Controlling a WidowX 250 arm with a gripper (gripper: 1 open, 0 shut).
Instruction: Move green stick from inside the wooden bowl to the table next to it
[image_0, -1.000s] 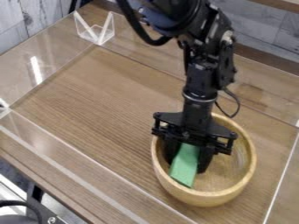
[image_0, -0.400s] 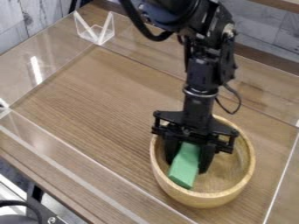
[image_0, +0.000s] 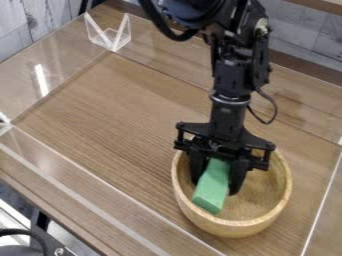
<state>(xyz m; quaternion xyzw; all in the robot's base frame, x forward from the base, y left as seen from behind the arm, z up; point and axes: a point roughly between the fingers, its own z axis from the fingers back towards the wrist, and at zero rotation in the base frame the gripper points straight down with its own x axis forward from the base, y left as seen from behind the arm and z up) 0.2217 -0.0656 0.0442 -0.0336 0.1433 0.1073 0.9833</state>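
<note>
— What is hidden inside the wooden bowl (image_0: 235, 202)?
— The green stick's (image_0: 214, 187) upper end is covered by the gripper (image_0: 222, 168).
— And above the bowl?
— The arm (image_0: 230, 60) is cut off there.

The arm (image_0: 230, 60) is showing as black all over, built from rounded, chunky segments stacked one on another. A thin black cable is looping out beside its middle section. It is narrowing into a slim column and then spreading into a wide black gripper (image_0: 222, 172) with a flat crossbar and two dark jaws.
</note>
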